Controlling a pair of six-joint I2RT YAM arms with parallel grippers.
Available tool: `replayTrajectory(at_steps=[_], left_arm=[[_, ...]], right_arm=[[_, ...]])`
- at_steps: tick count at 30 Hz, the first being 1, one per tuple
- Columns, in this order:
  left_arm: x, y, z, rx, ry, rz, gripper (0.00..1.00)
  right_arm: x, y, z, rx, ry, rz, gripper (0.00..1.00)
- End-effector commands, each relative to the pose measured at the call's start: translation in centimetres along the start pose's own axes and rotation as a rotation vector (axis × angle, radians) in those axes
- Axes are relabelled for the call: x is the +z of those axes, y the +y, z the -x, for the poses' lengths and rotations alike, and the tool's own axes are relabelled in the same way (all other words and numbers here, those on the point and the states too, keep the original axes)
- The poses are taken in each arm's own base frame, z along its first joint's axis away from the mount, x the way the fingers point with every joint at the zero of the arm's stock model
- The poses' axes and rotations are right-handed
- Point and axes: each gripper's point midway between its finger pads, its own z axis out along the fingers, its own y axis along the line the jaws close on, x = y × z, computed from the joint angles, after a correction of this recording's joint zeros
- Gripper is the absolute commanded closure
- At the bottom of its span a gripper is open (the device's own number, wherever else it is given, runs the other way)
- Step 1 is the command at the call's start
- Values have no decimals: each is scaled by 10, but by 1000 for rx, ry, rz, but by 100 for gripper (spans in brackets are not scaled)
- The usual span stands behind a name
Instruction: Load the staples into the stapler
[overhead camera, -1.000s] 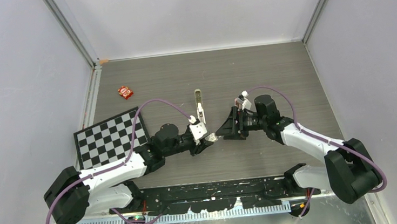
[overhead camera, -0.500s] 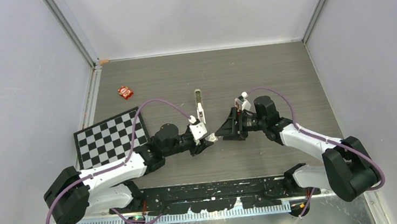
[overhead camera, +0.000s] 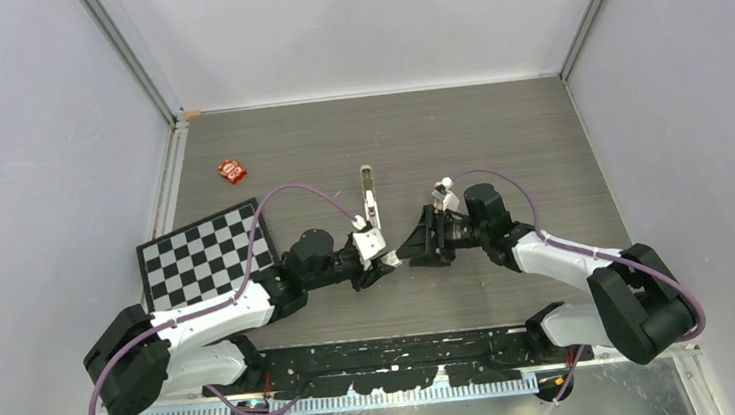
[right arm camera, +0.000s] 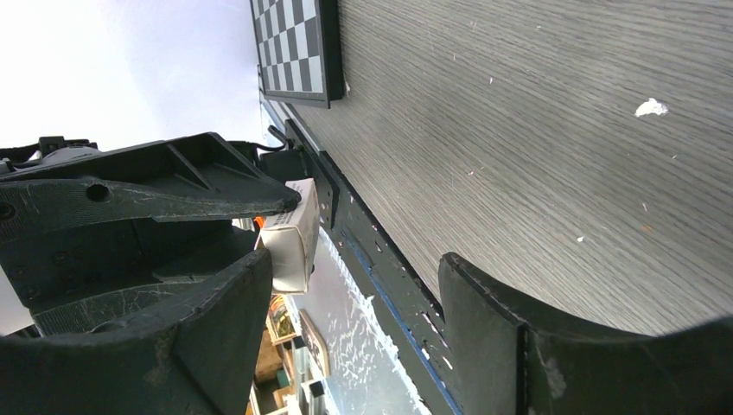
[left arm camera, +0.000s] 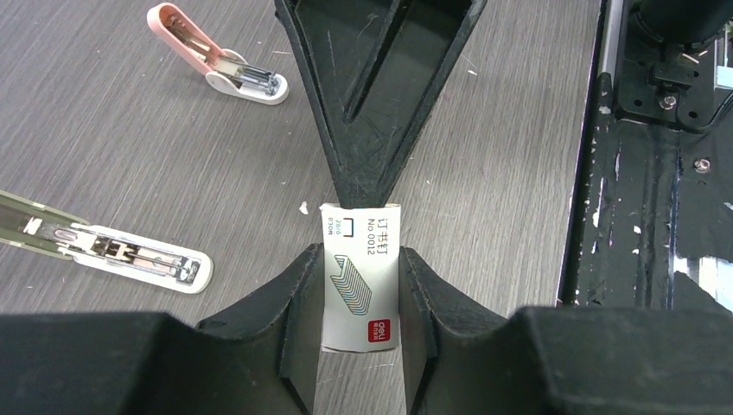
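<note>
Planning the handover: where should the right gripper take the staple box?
Probably take the staple box by its free end, coming head-on from opposite the left gripper. Its fingers cover both long sides, so only that short end sticks out.

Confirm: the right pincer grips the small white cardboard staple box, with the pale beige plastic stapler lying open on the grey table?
No: the left pincer grips the staple box, per the left wrist view. The beige stapler does lie open on the table.

Walled lab cell, calibration checkerboard (overhead camera: 205, 254)
</note>
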Motion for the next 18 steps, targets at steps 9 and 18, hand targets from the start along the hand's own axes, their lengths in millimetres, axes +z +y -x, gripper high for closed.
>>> replayTrajectory(at_steps=[9,18], left_arm=[[-5,11,28,87,-61,43,67],[-2,11,27,104,-35,31,67]], right_arm=[[-17,27,11,-107,-62,-21,27],[-21,54,15,-80,-75,63,28]])
